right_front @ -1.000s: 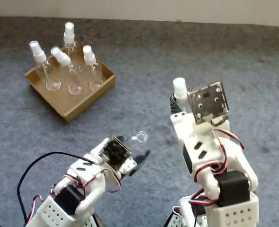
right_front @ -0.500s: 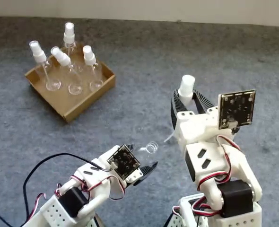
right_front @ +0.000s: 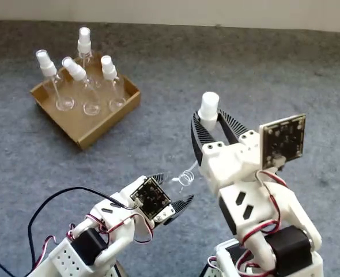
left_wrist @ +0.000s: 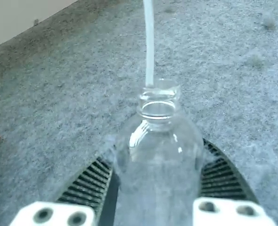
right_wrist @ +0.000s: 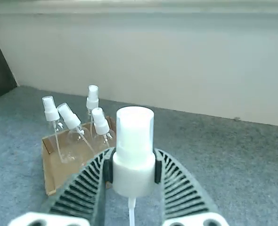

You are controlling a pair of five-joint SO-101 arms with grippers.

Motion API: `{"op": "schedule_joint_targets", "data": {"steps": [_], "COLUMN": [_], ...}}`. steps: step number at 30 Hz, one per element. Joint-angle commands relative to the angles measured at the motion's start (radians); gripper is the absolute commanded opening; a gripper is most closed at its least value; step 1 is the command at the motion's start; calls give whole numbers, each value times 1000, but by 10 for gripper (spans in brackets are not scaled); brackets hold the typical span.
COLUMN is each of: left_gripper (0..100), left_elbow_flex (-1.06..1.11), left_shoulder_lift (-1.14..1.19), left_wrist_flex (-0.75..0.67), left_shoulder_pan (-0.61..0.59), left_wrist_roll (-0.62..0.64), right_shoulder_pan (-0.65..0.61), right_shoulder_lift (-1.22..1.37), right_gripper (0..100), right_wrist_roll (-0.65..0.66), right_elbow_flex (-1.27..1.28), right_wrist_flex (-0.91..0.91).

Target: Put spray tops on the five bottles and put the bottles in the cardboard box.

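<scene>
My left gripper point(right_front: 170, 196) is shut on a clear open-necked bottle point(left_wrist: 157, 160), whose mouth point(right_front: 185, 175) tilts toward the right arm. My right gripper point(right_front: 213, 130) is shut on a white spray top point(right_front: 208, 107), held cap up; the same spray top point(right_wrist: 133, 148) sits between the ribbed jaws. Its thin dip tube point(left_wrist: 149, 42) hangs down to the bottle's mouth, and the tube's tip appears to rest at the rim. The cardboard box point(right_front: 87, 134) at the far left holds several capped bottles point(right_front: 86, 86).
Grey carpet covers the table, with free room between the box and the arms. A pale wall point(right_wrist: 176, 61) runs along the far edge. A black cable point(right_front: 49, 202) loops beside the left arm.
The right arm has swung left and risen, bringing the spray top's tube over the bottle's mouth. The left gripper has shifted right and brought the bottle's neck toward it.
</scene>
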Motion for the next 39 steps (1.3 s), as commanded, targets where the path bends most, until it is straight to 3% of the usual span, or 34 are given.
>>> {"op": "schedule_joint_targets", "data": {"steps": [1, 6, 23, 39], "left_gripper": [24, 24, 24, 24], "left_elbow_flex": [19, 19, 16, 18], "left_shoulder_lift": [-1, -1, -1, -1], "left_wrist_flex": [-25, -25, -25, -25], "left_shoulder_pan": [16, 12, 8, 8], "left_wrist_roll": [-6, -6, -6, -6], "right_shoulder_pan": [-7, -7, -7, -8], "right_shoulder_lift": [-8, -8, -8, -12], "right_gripper": [6, 6, 6, 6], "right_wrist_roll": [-3, -2, -2, 52], "right_elbow_flex": [-105, -148, -5, 30], "right_wrist_flex": [2, 90, 85, -33]}}
